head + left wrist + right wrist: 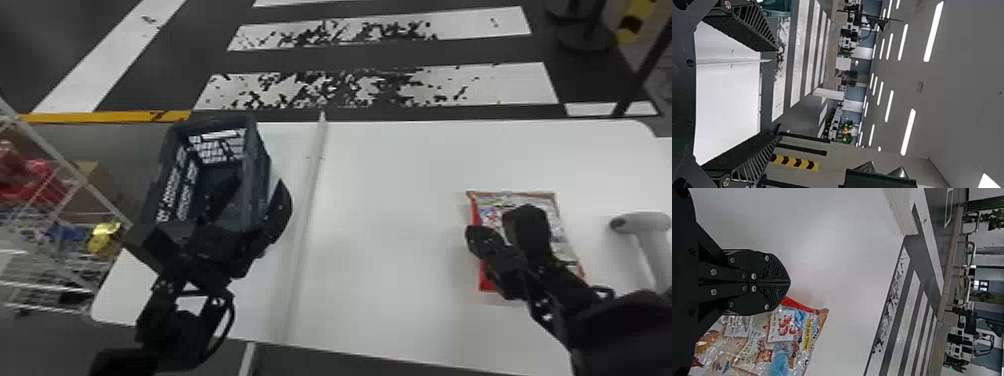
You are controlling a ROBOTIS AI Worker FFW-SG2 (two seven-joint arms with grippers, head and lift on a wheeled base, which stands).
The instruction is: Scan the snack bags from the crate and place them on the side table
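Observation:
At the near end of the dark crate (262,165), on the table's left part, is my left gripper (220,220). In the left wrist view the left gripper (774,91) has its fingers wide apart, with nothing between them. A red-edged snack bag (515,200) lies flat on the right part of the table, partly covered by my right gripper (502,235). From the right wrist, the right gripper (790,282) has its fingertips pressed together, beside the red edge of the snack bag (789,337). The crate's bottom is partly hidden by the left arm.
A white handheld scanner (642,222) lies at the table's right side. A pale raised strip (305,200) runs front to back across the white table (400,200), between crate and bag. Left of the table stands a wire rack (55,150) with colourful packages.

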